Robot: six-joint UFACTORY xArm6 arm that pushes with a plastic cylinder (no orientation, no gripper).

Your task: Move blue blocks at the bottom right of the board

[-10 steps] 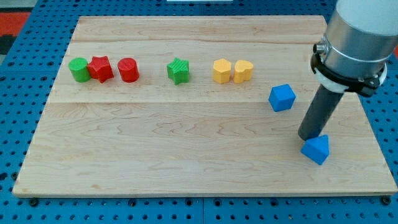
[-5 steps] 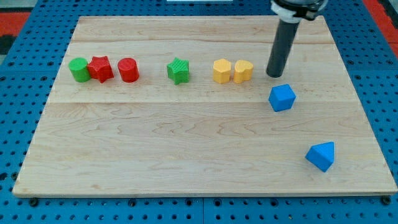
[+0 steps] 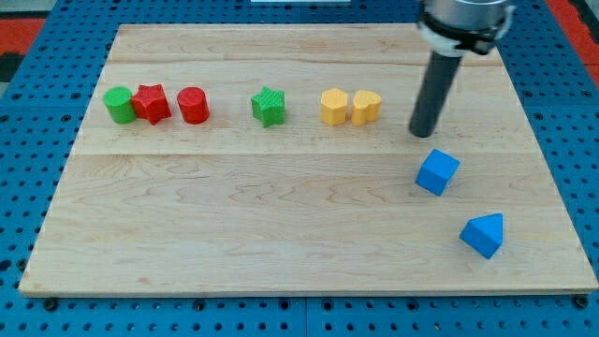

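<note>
My tip point(image 3: 423, 133), a bare rod holding nothing, stands just above the blue cube point(image 3: 437, 172). The blue wedge point(image 3: 483, 234) already lies at the surface's point(image 3: 281, 243) bottom right. Both look light and rigid; push the cube's upper-left face.

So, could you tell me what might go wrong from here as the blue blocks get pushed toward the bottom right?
My tip sits just above the blue cube, slightly to the view's left, so an off-centre push could spin it aside. The blue triangular block already lies near the board's right edge; a cube driven into it might knock it off.
</note>
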